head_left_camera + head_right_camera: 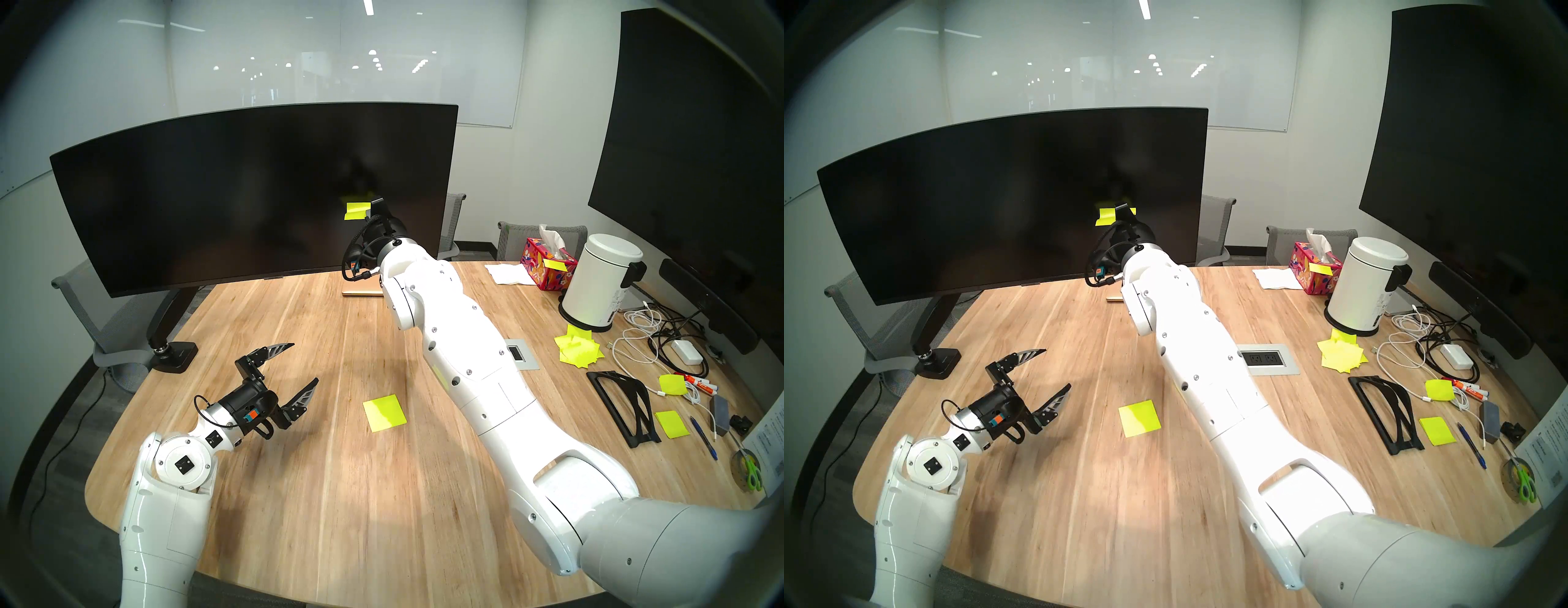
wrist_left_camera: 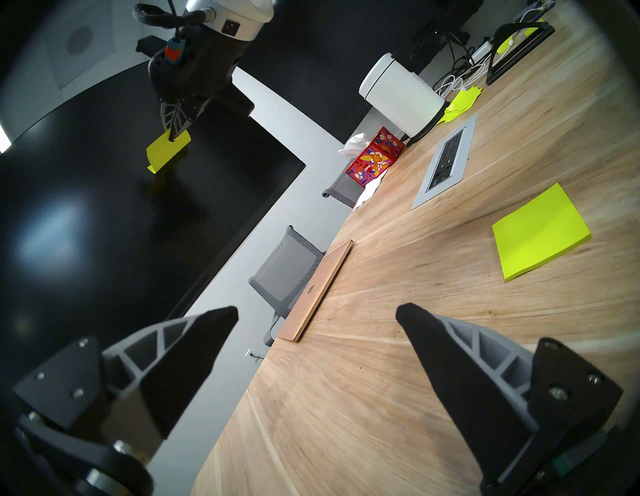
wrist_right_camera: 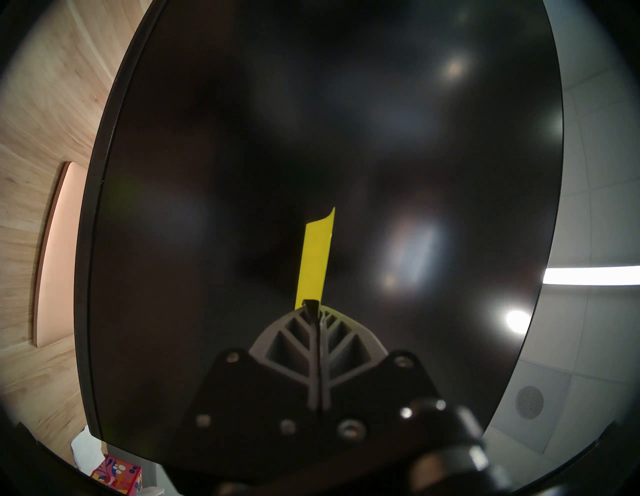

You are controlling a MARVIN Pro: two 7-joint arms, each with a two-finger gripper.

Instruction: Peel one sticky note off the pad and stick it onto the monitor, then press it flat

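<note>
Bright overhead light; monitor [image 3: 311,138] glare, perhaps blurred.

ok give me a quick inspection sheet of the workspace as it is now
surface: wooden table, bare in the middle
job's things: note held up at the monitor, contact unclear; pad flat on table
clutter: loose notes, tissue box, white bin, black stand, pens, scissors, laptop
grippers: right gripper shut on note; left gripper open, empty
cables: white and black tangle at right edge
surroundings: grey chairs, second screen, whiteboard

The monitor [image 1: 237,187] is glossy black, mirroring ceiling lights; the table [image 1: 339,488] is smooth, grained wood; the sticky note [image 1: 355,210] is thin matt paper.
</note>
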